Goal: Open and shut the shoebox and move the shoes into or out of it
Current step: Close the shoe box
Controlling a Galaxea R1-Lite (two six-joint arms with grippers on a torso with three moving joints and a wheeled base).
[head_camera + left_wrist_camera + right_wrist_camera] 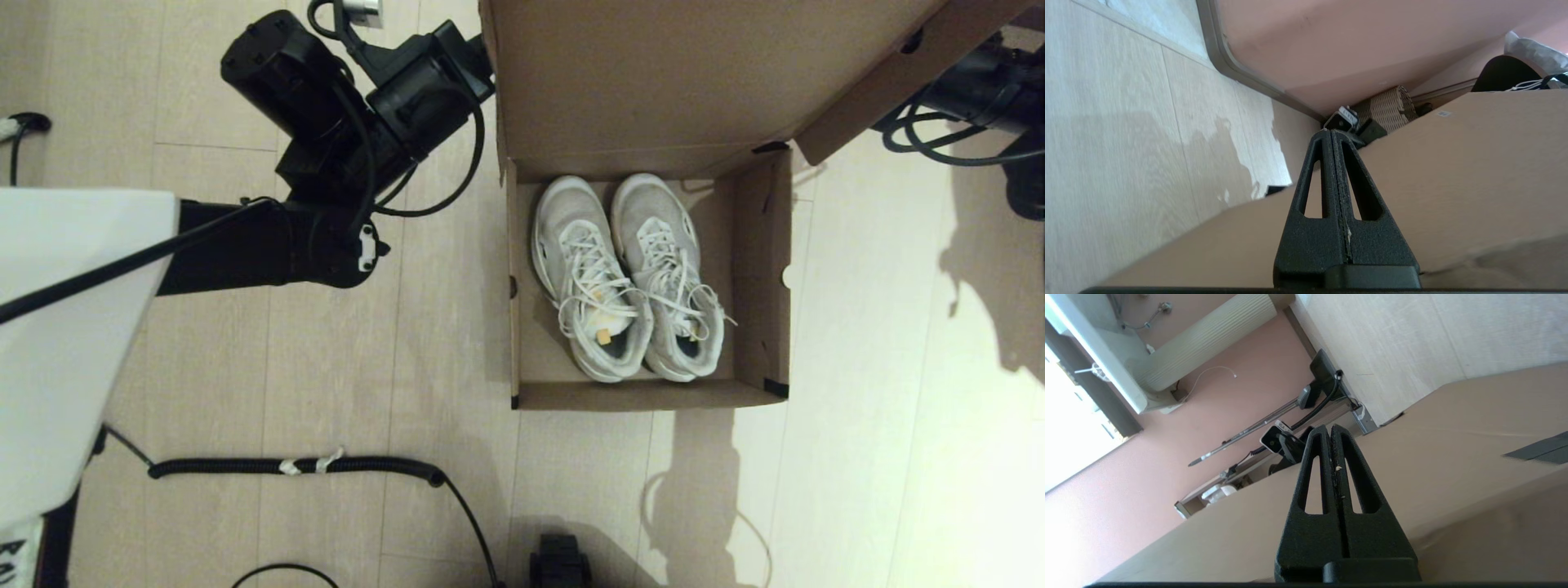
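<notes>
The shoebox point(763, 269) stands open on the floor, its flap lid point(653, 73) raised at the far side. Both white shoes point(592, 278) lie side by side inside, toes toward the lid, laces up, with a small yellow spot in the left one. My left gripper point(1332, 132) is shut on nothing and lies against the lid's outer face point(1453, 175), near its left edge. My right gripper point(1329, 428) is likewise shut and empty, resting on the lid's outer face point(1453, 449) by the right corner. In the head view the lid hides both sets of fingers.
A black corrugated cable point(326, 465) runs over the wooden floor at the near left. My white body panel point(65, 327) fills the left edge. A wicker basket point(1384, 108) stands by the pink wall beyond the lid. A small black part point(559, 563) sits at the near edge.
</notes>
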